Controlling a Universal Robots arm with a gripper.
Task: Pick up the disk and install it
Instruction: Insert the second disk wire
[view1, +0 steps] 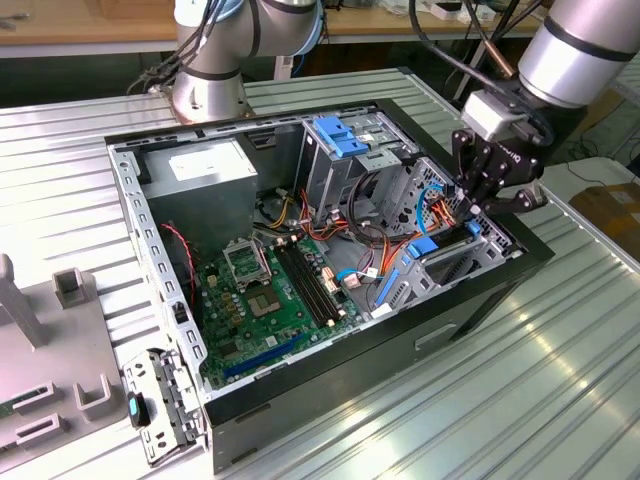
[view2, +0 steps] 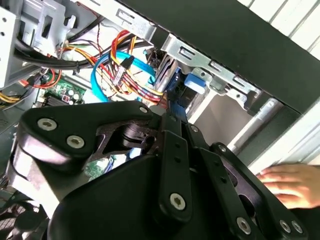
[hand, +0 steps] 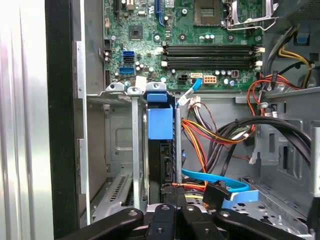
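The gripper hangs over the open computer case at the exterior view's right, its black fingers drawn together on the top edge of the disk, which stands on edge in the drive cage directly below. In the first wrist view the disk's long axis runs straight away from the gripper, down into the slot, with its blue plastic frame showing at the far end beside a grey metal rail. How deep the disk sits in the slot cannot be told. In the second wrist view, the blue frame sits beside the cage's bright metal lip. A blue data cable and orange and yellow wires crowd the bay beside it. The green motherboard lies deeper in the case. A person's hand rests on the surface outside the case wall.
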